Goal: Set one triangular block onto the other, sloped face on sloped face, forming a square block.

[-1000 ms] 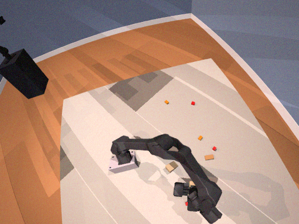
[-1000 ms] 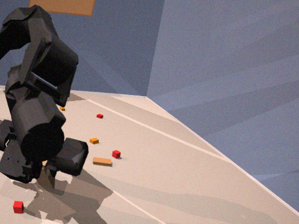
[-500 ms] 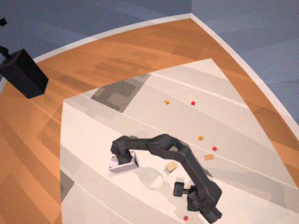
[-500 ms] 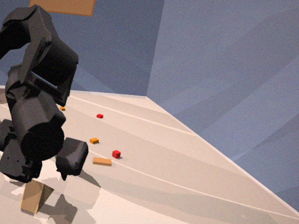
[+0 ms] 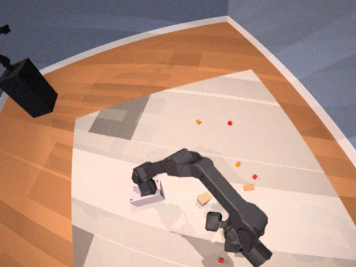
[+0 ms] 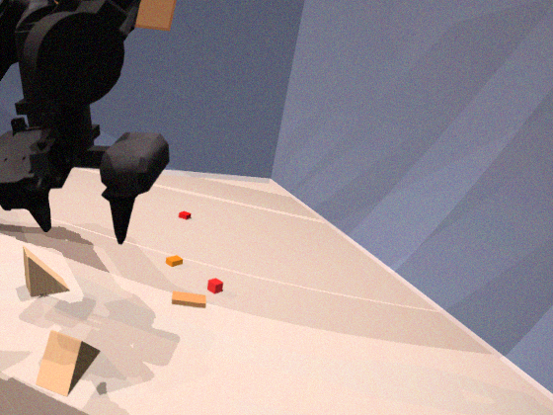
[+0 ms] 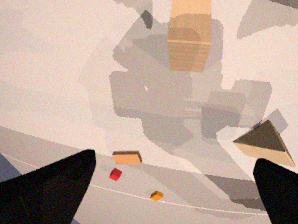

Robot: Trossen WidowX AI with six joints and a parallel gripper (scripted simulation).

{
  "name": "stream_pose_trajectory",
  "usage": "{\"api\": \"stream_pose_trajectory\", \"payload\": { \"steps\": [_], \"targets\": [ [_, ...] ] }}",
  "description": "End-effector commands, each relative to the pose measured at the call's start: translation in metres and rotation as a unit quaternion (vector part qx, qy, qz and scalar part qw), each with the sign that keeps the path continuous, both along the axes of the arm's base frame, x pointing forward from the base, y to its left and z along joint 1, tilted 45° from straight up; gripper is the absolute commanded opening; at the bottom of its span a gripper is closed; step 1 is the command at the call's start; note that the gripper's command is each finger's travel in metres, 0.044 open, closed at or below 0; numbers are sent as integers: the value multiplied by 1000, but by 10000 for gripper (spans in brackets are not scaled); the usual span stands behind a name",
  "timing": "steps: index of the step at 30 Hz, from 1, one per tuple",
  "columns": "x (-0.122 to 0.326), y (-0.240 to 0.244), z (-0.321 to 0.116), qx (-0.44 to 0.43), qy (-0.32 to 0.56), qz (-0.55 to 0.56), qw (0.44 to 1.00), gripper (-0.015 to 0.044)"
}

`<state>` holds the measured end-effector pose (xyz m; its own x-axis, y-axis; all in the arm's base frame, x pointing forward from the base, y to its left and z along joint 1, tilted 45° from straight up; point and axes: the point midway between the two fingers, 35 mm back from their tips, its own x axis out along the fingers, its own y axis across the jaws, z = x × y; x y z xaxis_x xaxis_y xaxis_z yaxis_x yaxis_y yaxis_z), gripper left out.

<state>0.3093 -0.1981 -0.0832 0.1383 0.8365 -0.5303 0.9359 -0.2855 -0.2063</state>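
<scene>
One tan triangular block [image 5: 204,199] [image 6: 43,278] [image 7: 261,137] stands on the table with a dark triangular end toward the exterior camera, its slope falling to the right there. The other triangular block [image 6: 60,363] [image 7: 190,30] rests apart from it, nearer the exterior camera, a broad pale face toward that camera and a dark triangular end at right. It is mostly hidden by the arm in the top view. My gripper [image 6: 84,237] [image 7: 176,157] is open and empty, its fingertips above the table. Neither finger appears to touch a block.
A small tan plank [image 5: 248,187] [image 6: 189,299] [image 7: 127,158], a red cube [image 5: 255,177] [image 6: 215,286] [image 7: 115,174] and an orange piece [image 5: 238,164] [image 6: 174,261] [image 7: 156,195] lie beyond the blocks. Another red cube [image 5: 221,260] lies near the arm. The arm's base stands on a pale box [image 5: 147,200].
</scene>
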Motion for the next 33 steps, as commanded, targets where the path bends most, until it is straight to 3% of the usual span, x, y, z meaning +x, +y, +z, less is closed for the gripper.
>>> {"api": "stream_pose_trajectory", "payload": {
  "steps": [1, 4, 7, 11, 15, 29, 33],
  "targets": [
    [2, 18, -5, -48, -100, 133, 985, 440],
    [3, 32, -8, -90, -211, 283, 931, 440],
    [4, 44, -11, -113, -310, 427, 842, 440],
    [6, 57, -14, -113, -415, 599, 675, 440],
    [9, 69, -15, -79, -482, 735, 470, 440],
    [19, 89, -8, 77, -496, 865, 7, 440],
    [19, 90, -7, 91, -494, 864, -23, 440]
  ]
}}
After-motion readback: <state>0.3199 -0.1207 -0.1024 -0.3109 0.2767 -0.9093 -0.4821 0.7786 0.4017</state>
